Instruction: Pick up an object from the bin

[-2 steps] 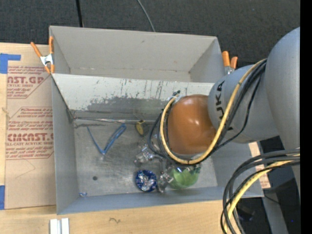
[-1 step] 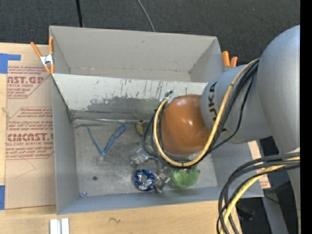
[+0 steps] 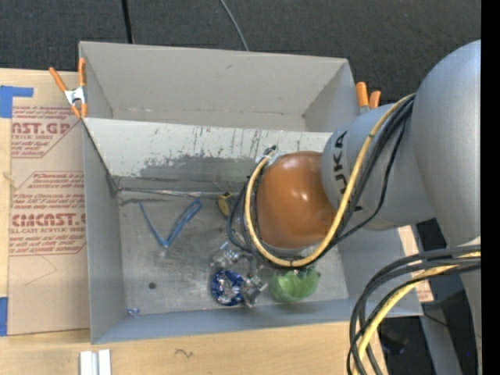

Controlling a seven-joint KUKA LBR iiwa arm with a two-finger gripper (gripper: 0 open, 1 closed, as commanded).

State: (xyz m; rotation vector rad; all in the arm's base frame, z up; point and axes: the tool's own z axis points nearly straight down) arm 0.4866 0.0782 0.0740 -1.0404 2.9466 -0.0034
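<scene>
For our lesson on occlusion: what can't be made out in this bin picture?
Camera view:
Yellow thing: partly behind the arm's cables; kind unclear.
Green thing: top hidden under the orange wrist cover.
Gripper: largely under that cover; whether it holds anything is unreadable.

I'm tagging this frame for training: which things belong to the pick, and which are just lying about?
In the job: gripper; blue-and-silver lump closest to it, at the bin's front.
Lying about: green lump alongside; bent blue strip; small yellow piece.
</scene>
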